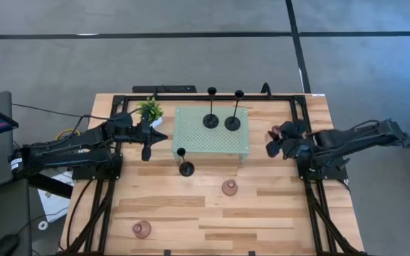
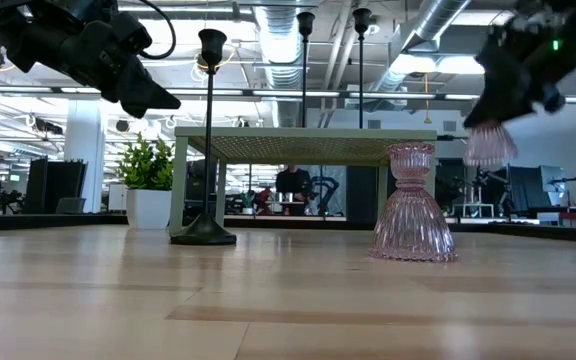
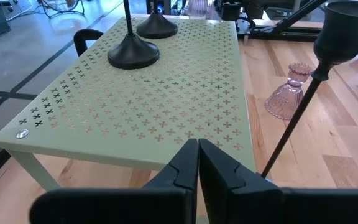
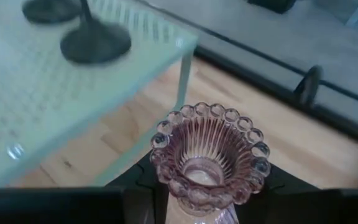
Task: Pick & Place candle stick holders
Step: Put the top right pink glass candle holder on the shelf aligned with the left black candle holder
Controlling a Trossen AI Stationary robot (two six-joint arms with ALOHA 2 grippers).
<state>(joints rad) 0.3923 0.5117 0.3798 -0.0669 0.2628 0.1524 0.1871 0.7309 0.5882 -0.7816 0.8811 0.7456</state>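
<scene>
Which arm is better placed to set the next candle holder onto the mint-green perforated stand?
Right. The right gripper is shut on a squat pink glass candle holder, beside the mint-green perforated stand. The left gripper is shut and empty.

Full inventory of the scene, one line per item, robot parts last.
Black candle stick holders: 3, black; two stand on the stand, one on the table at the stand's front edge.
Pink glass candle stick holders: 3, translucent pink; two on the table, one held by the right end effector.
Stand: 1, mint-green, perforated, table centre.
Potted plant: 1, green, left of the stand.
Table: 1, light wood.
Left end effector: shut, empty, left of the stand.
Right end effector: right of the stand.
</scene>
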